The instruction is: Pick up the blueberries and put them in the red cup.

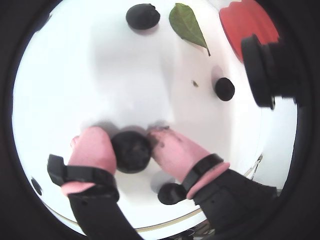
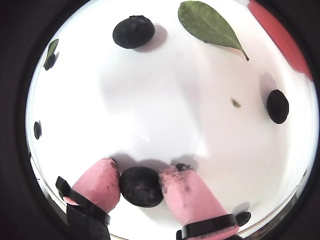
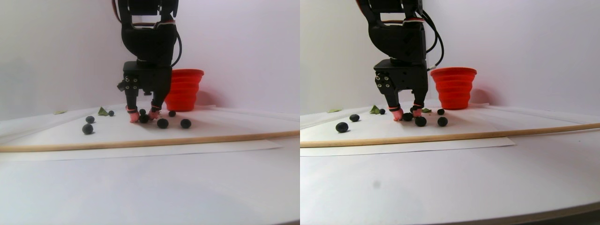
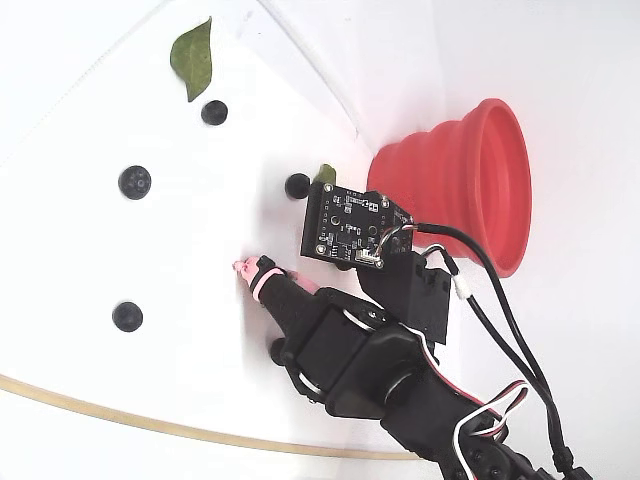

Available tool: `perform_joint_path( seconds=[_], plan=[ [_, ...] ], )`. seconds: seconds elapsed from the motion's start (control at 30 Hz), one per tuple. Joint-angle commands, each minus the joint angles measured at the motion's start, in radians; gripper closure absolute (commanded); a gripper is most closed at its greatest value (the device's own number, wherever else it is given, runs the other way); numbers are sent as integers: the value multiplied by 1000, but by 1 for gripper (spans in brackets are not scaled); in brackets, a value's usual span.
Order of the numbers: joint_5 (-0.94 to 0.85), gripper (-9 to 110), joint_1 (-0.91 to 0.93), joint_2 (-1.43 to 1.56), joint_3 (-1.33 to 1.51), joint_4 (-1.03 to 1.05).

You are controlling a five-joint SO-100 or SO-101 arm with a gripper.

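My gripper (image 1: 127, 137) stands low on the white sheet with its pink fingertips on both sides of one dark blueberry (image 1: 131, 151). In both wrist views the fingers touch the berry's sides (image 2: 142, 186). The stereo pair shows the fingertips (image 3: 135, 117) down at sheet level. Other blueberries lie loose: one far ahead (image 1: 142, 16), one to the right (image 1: 224, 89), one close behind the right finger (image 1: 171, 193). The red cup (image 4: 470, 190) stands behind the arm, upright (image 3: 183, 89), and shows at the top right in a wrist view (image 1: 247, 22).
Green leaves (image 2: 210, 22) (image 4: 193, 55) lie among the berries. A long wooden stick (image 3: 140, 141) lies across the front of the white sheet. More berries sit left of the gripper (image 4: 134, 182) (image 4: 127, 316). The arm's cables hang near the cup.
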Motion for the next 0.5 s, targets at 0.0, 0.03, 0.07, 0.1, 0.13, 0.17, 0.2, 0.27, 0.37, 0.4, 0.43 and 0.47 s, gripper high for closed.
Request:
perform_joint_path(
  seconds=[0.0,0.03,0.07,0.1,0.13,0.17,0.2,0.27,0.37,0.4,0.43,0.47],
  plan=[
    [-2,87,-14,121,-12,11],
    [-2,87,-14,127,-12,15],
    [-2,87,-14,137,-12,21],
    [-2,87,-15,144,-12,28],
    [-2,87,-15,155,-11,34],
    [-2,87,-17,167,-11,40],
    [-3,87,-17,176,-9,46],
    [-3,87,-20,195,-8,54],
    [-5,87,-21,229,-3,69],
    [-6,87,-21,239,-3,75],
    [-6,87,-23,247,-3,78],
    [-6,87,-23,258,-2,84]
  ],
)
